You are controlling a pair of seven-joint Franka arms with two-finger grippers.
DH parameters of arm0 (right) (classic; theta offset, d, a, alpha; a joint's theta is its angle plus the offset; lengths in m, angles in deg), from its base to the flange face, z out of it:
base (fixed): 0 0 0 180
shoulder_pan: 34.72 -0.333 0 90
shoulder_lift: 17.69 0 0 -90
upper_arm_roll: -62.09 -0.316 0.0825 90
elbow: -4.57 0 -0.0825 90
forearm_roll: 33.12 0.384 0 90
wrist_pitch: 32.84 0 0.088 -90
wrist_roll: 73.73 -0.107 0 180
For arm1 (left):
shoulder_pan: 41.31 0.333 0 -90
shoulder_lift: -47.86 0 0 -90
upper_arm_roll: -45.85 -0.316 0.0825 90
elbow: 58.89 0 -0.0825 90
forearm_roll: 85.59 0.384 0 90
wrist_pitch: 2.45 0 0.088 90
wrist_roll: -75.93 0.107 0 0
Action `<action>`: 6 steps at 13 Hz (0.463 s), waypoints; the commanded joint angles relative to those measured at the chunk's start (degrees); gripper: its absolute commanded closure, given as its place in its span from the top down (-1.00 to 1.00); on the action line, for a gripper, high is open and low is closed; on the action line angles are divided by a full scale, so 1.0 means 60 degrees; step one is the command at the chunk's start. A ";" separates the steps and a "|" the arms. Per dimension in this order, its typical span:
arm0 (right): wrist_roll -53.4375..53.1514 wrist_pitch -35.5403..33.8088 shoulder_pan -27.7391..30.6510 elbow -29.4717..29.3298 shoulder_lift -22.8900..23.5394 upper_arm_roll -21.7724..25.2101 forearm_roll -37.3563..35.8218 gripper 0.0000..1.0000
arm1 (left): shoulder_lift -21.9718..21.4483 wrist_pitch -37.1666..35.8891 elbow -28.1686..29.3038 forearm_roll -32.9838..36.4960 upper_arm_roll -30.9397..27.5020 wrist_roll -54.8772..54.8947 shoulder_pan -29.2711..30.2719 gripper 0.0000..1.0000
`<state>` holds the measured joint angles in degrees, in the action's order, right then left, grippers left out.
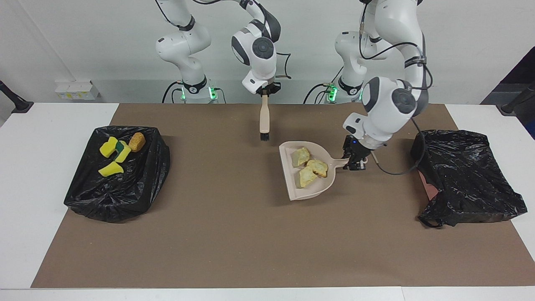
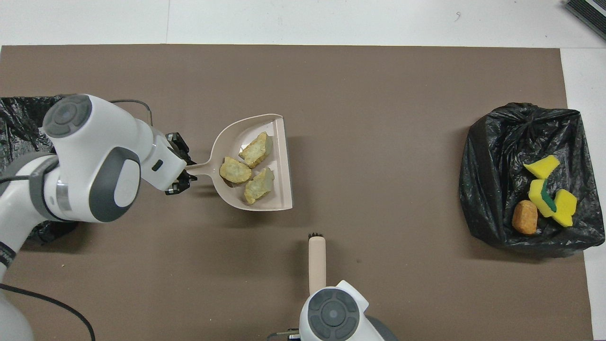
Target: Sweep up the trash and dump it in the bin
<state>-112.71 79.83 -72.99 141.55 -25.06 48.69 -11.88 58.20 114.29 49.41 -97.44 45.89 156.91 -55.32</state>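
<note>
On my facing view, the lined bin at the right arm's end holds the bright yellow sponge bits and the orange-brown lump. My right gripper is clamped on the brush, which hangs bristles-down over the brown mat. Next, the dustpan carries the three pale crumbly chunks; my left gripper is clamped on its handle. The second black-lined bin sits at the left arm's end.
</note>
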 commanded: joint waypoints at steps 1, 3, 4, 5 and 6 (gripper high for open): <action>-0.0067 0.0354 -0.0183 0.0197 0.0189 -0.0037 -0.0126 -1.00 | 0.0532 -0.1669 -0.1991 0.0348 0.0037 0.0845 0.0780 -1.00; -0.0037 0.0310 -0.0183 0.0357 0.0189 -0.0037 -0.0170 -0.99 | 0.0474 -0.2533 -0.2505 0.0697 -0.0036 0.0860 0.1205 -1.00; -0.0022 0.0266 -0.0183 0.0402 0.0189 -0.0037 -0.0228 -0.92 | 0.0445 -0.3031 -0.2812 0.1048 -0.0065 0.0860 0.1439 -1.00; -0.0022 0.0280 -0.0183 0.0403 0.0204 -0.0037 -0.0229 -0.72 | 0.0401 -0.3428 -0.3076 0.1168 -0.0080 0.0875 0.1717 -1.00; -0.0066 0.0469 -0.0140 0.0403 0.0291 -0.0037 -0.0200 -0.65 | 0.0372 -0.3736 -0.3180 0.1386 -0.0066 0.0889 0.2039 -1.00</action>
<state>-112.76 81.34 -74.65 143.24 -22.90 48.66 -12.04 59.71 96.33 33.94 -90.89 45.14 161.23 -46.02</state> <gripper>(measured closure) 0.736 0.687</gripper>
